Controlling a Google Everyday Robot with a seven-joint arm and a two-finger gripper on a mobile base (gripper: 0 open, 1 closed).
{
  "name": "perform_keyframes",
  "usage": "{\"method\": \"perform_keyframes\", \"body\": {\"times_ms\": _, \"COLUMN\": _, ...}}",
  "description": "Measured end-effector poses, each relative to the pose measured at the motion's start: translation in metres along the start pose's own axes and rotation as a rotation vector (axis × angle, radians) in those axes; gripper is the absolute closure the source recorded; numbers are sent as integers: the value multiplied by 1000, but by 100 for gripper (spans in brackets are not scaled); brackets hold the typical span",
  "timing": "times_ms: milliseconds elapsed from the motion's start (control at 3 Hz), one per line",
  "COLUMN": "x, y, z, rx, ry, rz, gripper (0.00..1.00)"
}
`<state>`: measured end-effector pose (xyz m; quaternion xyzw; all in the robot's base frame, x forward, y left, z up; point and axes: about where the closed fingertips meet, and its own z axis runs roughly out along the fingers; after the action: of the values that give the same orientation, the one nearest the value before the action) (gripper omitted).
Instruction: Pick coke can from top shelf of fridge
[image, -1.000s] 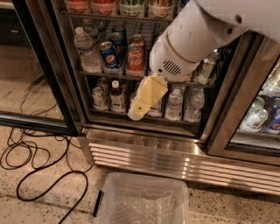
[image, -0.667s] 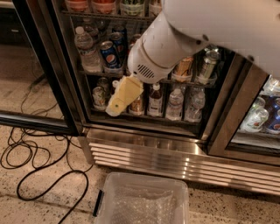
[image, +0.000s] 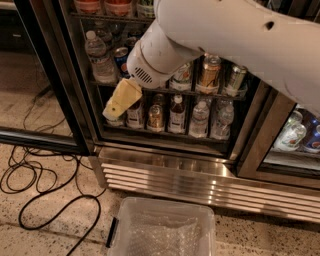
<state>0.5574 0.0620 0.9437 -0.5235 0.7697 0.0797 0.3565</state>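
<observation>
The fridge stands open in front of me, with a ribbed steel base grille. The top shelf runs along the upper edge, and the red and orange containers on it are cut off by the frame. My white arm reaches in from the upper right. Its yellowish gripper points down-left in front of the left bottles of the lowest rack. No coke can shows. The arm's wrist covers the spot to the right of the blue Pepsi can.
A water bottle and gold-tan cans stand on the middle rack, with small bottles below. A clear plastic bin sits on the floor in front. Black cables lie at the left. A second cooler is at the right.
The arm and gripper have swung left across the fridge front. The red can beside the Pepsi can, visible earlier, is now covered by the arm's wrist.
</observation>
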Motion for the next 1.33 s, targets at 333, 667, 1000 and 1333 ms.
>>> {"method": "perform_keyframes", "body": {"times_ms": 333, "x": -11, "y": -5, "z": 16, "rx": 43, "ry": -46, "rz": 40, "gripper": 0}}
{"method": "perform_keyframes", "body": {"times_ms": 667, "x": -38, "y": -27, "z": 57, "rx": 133, "ry": -130, "rz": 81, "gripper": 0}}
{"method": "perform_keyframes", "body": {"times_ms": 1000, "x": -68, "y": -60, "z": 84, "rx": 227, "ry": -239, "rz": 107, "gripper": 0}}
{"method": "perform_keyframes", "body": {"times_ms": 1333, "x": -77, "y": -67, "z": 79, "rx": 260, "ry": -269, "rz": 123, "gripper": 0}}
